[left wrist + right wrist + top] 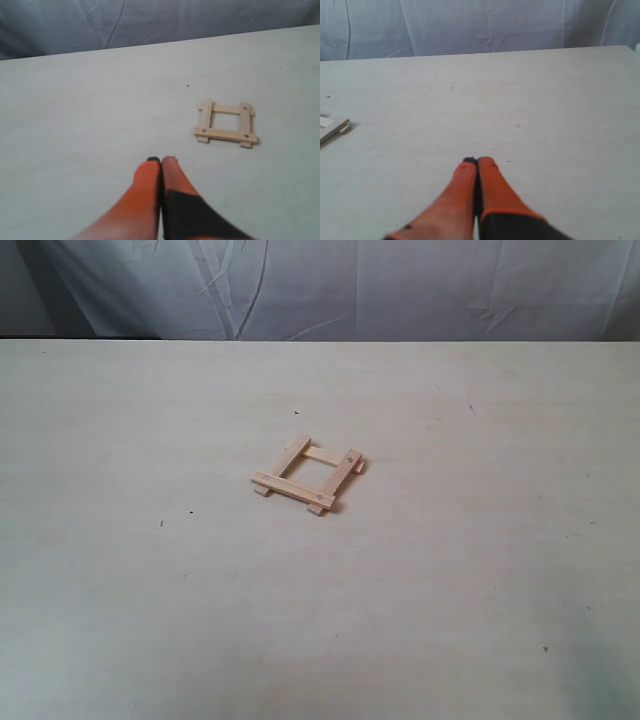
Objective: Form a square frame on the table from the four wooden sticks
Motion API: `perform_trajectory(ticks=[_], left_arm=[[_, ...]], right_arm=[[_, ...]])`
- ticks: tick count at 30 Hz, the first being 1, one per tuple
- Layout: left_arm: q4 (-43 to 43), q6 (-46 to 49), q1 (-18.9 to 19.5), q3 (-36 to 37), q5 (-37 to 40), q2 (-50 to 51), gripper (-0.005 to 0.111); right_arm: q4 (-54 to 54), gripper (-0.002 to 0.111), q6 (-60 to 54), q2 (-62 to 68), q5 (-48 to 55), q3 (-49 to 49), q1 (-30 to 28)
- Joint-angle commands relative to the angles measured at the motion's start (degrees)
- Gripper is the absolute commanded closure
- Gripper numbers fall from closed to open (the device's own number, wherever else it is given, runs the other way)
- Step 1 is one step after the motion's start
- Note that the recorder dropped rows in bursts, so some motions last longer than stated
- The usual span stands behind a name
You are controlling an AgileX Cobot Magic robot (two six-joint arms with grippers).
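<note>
Four light-tan wooden sticks lie crossed into a small square frame (pixel 309 475) near the middle of the pale table (pixel 120 570). Two sticks rest on top of the other two, with dark holes near some ends. The frame (pixel 226 123) also shows in the left wrist view, well ahead and to one side of my left gripper (pixel 161 160), whose orange fingers are shut and hold nothing. Only a corner of the frame (pixel 332 128) shows at the edge of the right wrist view. My right gripper (pixel 477 160) is shut, empty and far from it. Neither gripper shows in the exterior view.
A creased pale cloth backdrop (pixel 330 285) hangs behind the table's far edge. A few tiny dark specks (pixel 191 511) dot the tabletop.
</note>
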Motion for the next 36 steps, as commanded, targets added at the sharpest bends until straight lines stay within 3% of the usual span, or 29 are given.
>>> perform_trajectory(ticks=[1,7,16,27,36], left_arm=[[1.25,-0.37,2.49,7.87,-2.73,-8.94,0.107],[5.45,-0.37,2.49,16.96,-5.97,-19.47,0.107],[10.18,-0.37,2.49,23.71,-7.89,-27.55,0.107],[12.63,-0.49,2.49,24.34,-8.0,-28.23,0.107],[11.91,-5.85,2.49,24.34,-8.0,-28.23,0.107]], right_arm=[[-0.03,0.108,-0.02,-0.35,-0.8,0.09,-0.32],[-0.03,0.108,-0.02,-0.35,-0.8,0.09,-0.32],[-0.03,0.108,-0.02,-0.35,-0.8,0.09,-0.32],[-0.03,0.108,-0.02,-0.35,-0.8,0.09,-0.32],[-0.03,0.108,-0.02,-0.35,-0.8,0.09,-0.32]])
